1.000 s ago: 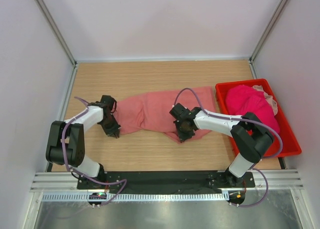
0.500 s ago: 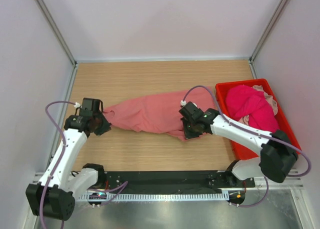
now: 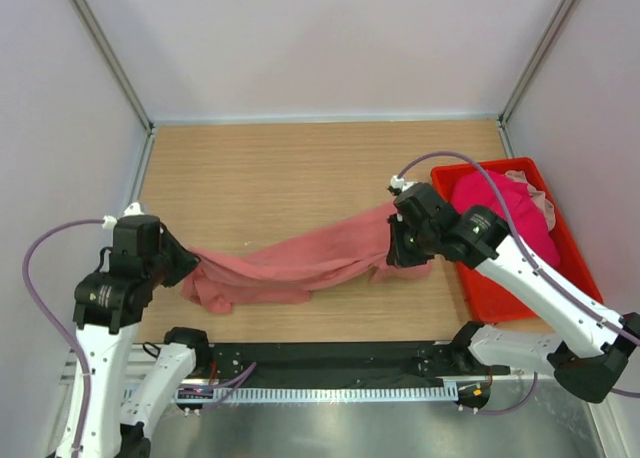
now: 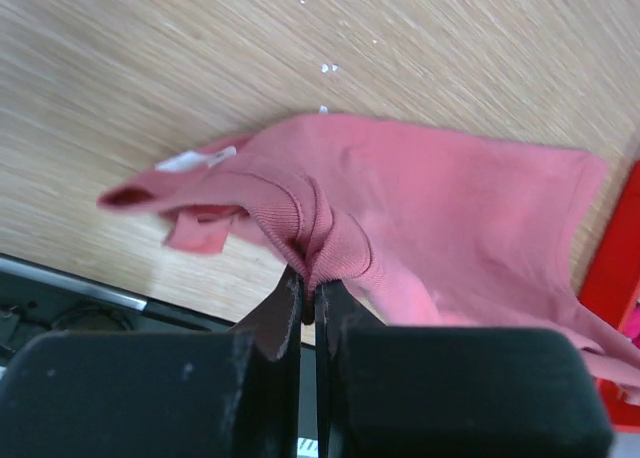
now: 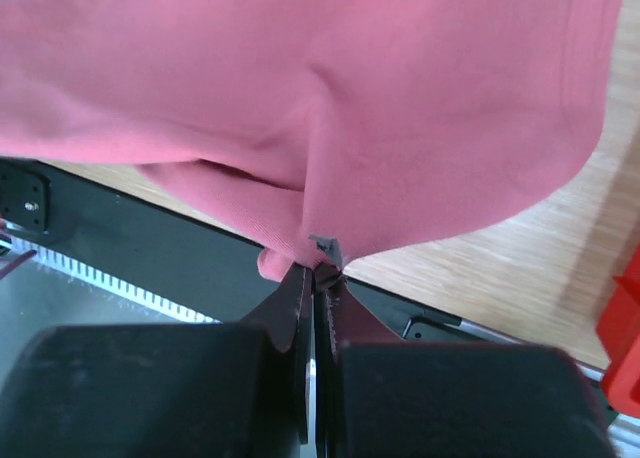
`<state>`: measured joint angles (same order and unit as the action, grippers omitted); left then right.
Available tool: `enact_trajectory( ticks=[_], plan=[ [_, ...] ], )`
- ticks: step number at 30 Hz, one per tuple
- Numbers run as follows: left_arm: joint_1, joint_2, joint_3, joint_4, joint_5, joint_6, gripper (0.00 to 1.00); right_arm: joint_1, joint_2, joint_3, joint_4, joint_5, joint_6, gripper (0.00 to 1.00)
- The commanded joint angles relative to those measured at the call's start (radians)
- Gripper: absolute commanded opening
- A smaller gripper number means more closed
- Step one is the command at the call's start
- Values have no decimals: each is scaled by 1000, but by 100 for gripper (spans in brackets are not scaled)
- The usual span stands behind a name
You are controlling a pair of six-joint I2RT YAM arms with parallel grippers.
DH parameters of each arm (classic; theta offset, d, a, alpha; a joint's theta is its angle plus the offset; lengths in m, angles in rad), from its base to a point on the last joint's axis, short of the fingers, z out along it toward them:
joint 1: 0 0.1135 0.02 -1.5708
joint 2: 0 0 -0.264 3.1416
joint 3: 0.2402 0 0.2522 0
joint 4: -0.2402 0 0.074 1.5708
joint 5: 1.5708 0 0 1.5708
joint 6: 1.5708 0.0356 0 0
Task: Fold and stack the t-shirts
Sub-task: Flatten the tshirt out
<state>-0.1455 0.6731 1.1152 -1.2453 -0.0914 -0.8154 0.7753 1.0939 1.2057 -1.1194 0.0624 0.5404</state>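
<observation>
A salmon-pink t-shirt [image 3: 290, 263] hangs stretched between both arms above the wooden table [image 3: 300, 168], sagging in the middle. My left gripper [image 3: 188, 261] is shut on its ribbed collar edge [image 4: 300, 223] at the left end. My right gripper [image 3: 395, 248] is shut on a pinch of its cloth [image 5: 320, 248] at the right end. The shirt [image 5: 300, 88] drapes above the right jaws and fills that wrist view. A bright magenta t-shirt [image 3: 495, 213] lies bundled in the red bin [image 3: 575, 278], with a bit of pale pink cloth [image 3: 535, 190] behind it.
The red plastic bin stands at the table's right edge, close to my right arm. Grey walls with metal posts close in the table on the left, back and right. A black base rail [image 3: 330, 363] runs along the near edge.
Both arms have lifted and moved apart, raising the salmon shirt off the table. The left gripper moved left. The right gripper closed on the cloth and moved right.
</observation>
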Motion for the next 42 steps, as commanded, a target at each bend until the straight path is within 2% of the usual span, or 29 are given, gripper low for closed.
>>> enact_trajectory(
  ticks=[1,4,6,7,8,11,12,13,14,16,17,18,19,20,21,23,25,26,29,30,33,38,42],
  plan=[
    [0,138,70,27,-70,68,0,-27,118,148,-2,27,-98,1],
    [0,314,153,113,-119,129,0,-166,303,271,35,-97,-219,1],
    [7,481,214,167,-195,191,0,-294,401,320,123,-191,-238,1],
    [21,546,241,214,-194,217,0,-329,503,350,144,-211,-228,1],
    [33,710,286,222,-182,240,0,-349,570,388,157,-226,-223,1],
    [64,952,507,216,-188,294,0,-376,806,615,136,-190,-204,1],
    [70,1085,564,208,-185,301,0,-378,860,747,103,-143,-209,1],
    [73,1133,674,202,-200,306,0,-383,923,818,77,-112,-211,1],
    [73,1173,710,207,-208,311,0,-387,1024,894,13,-78,-215,1],
    [72,1282,826,181,-186,323,7,-399,1124,1081,-57,-9,-221,6],
    [72,1313,856,129,-179,331,15,-413,1197,1129,-122,-4,-226,20],
    [72,1324,857,124,-147,335,31,-418,1218,1193,-156,2,-229,30],
    [73,1306,812,129,-134,338,39,-419,1224,1190,-175,45,-243,41],
    [72,1280,772,142,-124,338,45,-416,1207,1165,-175,77,-256,45],
    [72,1248,728,176,-114,329,52,-392,1134,1044,-122,111,-270,49],
    [73,1116,572,229,-68,311,57,-352,984,831,8,166,-304,58],
    [72,984,471,253,-13,302,60,-334,904,725,61,146,-297,60],
    [72,946,387,257,-2,289,60,-327,879,682,93,96,-290,60],
    [72,861,284,264,85,260,53,-315,807,562,128,18,-248,57],
    [70,847,217,274,125,240,49,-312,795,505,145,-27,-235,56],
    [70,832,88,328,154,205,46,-309,756,416,220,-84,-208,53],
    [72,862,-15,404,271,125,41,-301,776,410,239,-102,-194,51],
    [72,901,20,394,230,176,40,-289,787,413,247,-102,-185,51]
  ],
)
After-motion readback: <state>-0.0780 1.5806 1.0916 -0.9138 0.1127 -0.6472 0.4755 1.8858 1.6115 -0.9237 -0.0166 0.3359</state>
